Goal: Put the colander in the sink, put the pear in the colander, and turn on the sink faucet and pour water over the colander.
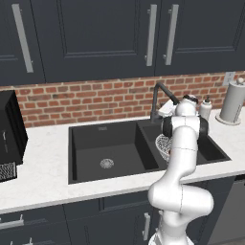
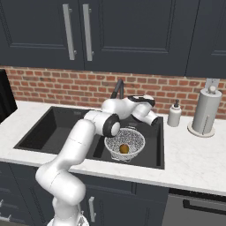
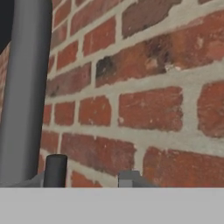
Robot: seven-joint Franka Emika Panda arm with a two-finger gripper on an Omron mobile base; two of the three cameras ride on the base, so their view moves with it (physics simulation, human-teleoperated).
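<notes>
One wire-mesh colander (image 2: 125,142) sitting in the smaller, right-hand basin of the dark double sink (image 2: 53,128), with one small golden-brown pear (image 2: 124,148) resting inside at the bottom. In the left base view, just an edge of the colander (image 1: 163,143) peeking out from behind the white arm. No writing or labels readable anywhere.

One dark faucet (image 2: 117,89) rising at the back rim of the sink, between the two basins, spout angled forward and down. Robot hand reaching up beside the faucet near the brick wall, wrist above and behind the colander. Through the hand view: faucet stem (image 3: 24,87) as a thick grey upright post at the left, brick wall (image 3: 144,87) close behind, and the two fingers (image 3: 55,169) low in the picture, spread apart with the faucet's dark lever handle between them; gripper (image 3: 92,175) just to the right of the stem, one tip nearly against it.

Two basins, each deep and dark; a round metal drain (image 1: 106,163) showing in the larger left one, otherwise bare. White marble countertop (image 2: 194,154) around the sink. To the right of the sink, one white soap bottle (image 2: 175,114) just beside the rim and one paper-towel roll (image 2: 205,110) farther right, near the wall. One black appliance (image 1: 9,134) at the far left of the countertop. Dark cupboards (image 1: 95,33) with long metal handles above.
</notes>
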